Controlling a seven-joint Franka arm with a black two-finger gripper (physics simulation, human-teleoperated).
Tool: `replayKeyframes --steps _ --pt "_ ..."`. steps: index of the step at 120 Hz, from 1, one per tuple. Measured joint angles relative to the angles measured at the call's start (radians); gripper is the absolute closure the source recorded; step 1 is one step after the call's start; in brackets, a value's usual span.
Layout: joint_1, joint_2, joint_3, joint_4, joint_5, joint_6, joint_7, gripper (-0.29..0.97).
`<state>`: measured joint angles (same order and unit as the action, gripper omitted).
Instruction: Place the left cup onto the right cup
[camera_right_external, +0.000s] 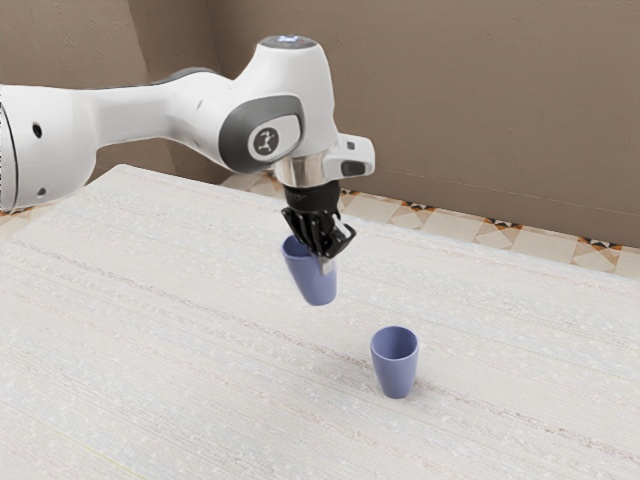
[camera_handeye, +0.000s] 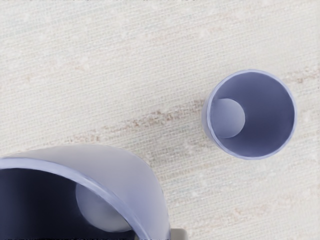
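While it hung clear of the pale, woven-looking worktop (camera_right_external: 150, 330), the lifted cup (camera_right_external: 312, 278) was pinched at its rim by the black tool (camera_right_external: 323, 255). The tool's fingers stood narrow, apparently one inside the wall and one outside. The cup was a small lavender-blue tumbler with no handle, tapering to its base. It tilted, with the base leaning a little toward the exterior view's right. The white arm (camera_right_external: 150, 110) reached in from the exterior view's left.

The standing cup (camera_right_external: 395, 362), a twin, sat upright on the worktop, mouth open, lower and toward the exterior view's right, apart from the lifted one. From the wrist, the lifted cup (camera_handeye: 115, 175) loomed just under the hand, with the standing cup (camera_handeye: 250, 114) off to one side, not beneath it.

Both cups looked light, rigid and smooth-walled, probably slippery. A rim pinch suited such a thin wall, though the cup could swing or slip in that hold.
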<state>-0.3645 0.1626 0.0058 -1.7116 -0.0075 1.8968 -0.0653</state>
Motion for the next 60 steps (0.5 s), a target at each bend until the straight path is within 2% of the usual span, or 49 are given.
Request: replayKeyframes --steps 60 --pt "-0.051 0.047 -0.023 0.045 0.0 0.005 -0.002 0.78"
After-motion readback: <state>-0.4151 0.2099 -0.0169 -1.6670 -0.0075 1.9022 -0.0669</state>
